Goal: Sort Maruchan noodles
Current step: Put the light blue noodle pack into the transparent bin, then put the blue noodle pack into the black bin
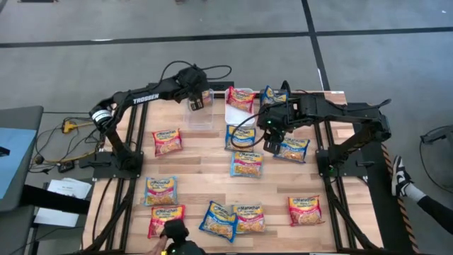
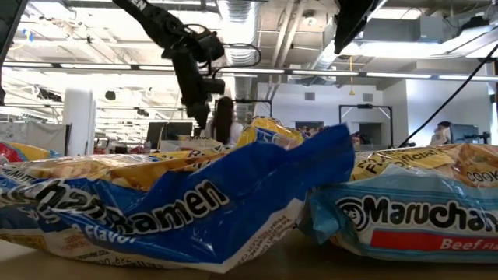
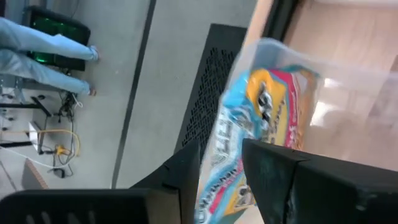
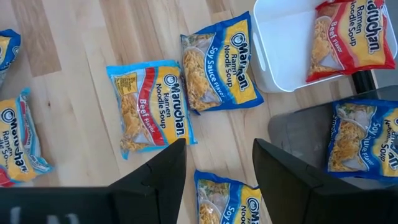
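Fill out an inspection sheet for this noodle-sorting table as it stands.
Surface: wooden table, bare between packets.
Job's things: noodle packets scattered flat across the table; one red packet lies in the white bin; one light-blue packet lies in the clear bin below the left gripper.
Clutter: dark object at the table's near edge.
Grippers: left gripper part open, empty, above the light-blue packet; right gripper open, empty, above packets mid-table.
Cables: black loops over the left arm; loose wires on the floor.
Surroundings: person's legs on the floor; another shoe by the right frame.
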You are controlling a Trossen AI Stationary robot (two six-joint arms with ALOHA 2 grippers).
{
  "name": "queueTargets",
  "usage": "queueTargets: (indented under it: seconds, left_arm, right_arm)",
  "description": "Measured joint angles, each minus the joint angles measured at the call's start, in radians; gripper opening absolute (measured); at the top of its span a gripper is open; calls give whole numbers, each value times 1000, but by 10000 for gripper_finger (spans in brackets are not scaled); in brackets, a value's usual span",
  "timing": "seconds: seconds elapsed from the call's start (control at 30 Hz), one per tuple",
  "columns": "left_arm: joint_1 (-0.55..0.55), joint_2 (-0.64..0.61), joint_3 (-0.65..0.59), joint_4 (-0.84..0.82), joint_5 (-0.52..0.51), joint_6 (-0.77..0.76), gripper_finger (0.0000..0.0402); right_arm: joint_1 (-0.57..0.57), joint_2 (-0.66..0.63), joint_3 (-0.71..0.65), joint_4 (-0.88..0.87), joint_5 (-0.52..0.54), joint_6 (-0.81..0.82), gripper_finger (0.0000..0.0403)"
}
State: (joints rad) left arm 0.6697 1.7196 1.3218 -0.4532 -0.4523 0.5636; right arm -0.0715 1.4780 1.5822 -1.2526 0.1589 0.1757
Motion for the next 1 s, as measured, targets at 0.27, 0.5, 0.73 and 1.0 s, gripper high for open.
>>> queueTargets:
  seconds: [0.27, 0.5, 0.73, 1.0]
  left_arm:
    - [0, -1, 183, -276, 1, -188, 113]
    - [-2, -29, 272, -598, 100, -342, 112]
    - [-12, -220, 175, -634, 401, -430, 112]
    - [-97, -532, -52, -468, 486, -529, 112]
  right_arm:
    - [0, 0, 0, -56, 1, -19, 207]
    - [16, 0, 0, -64, 0, -19, 207]
    - [59, 0, 0, -65, -1, -2, 207]
    - [127, 0, 0, -29, -18, 64, 207]
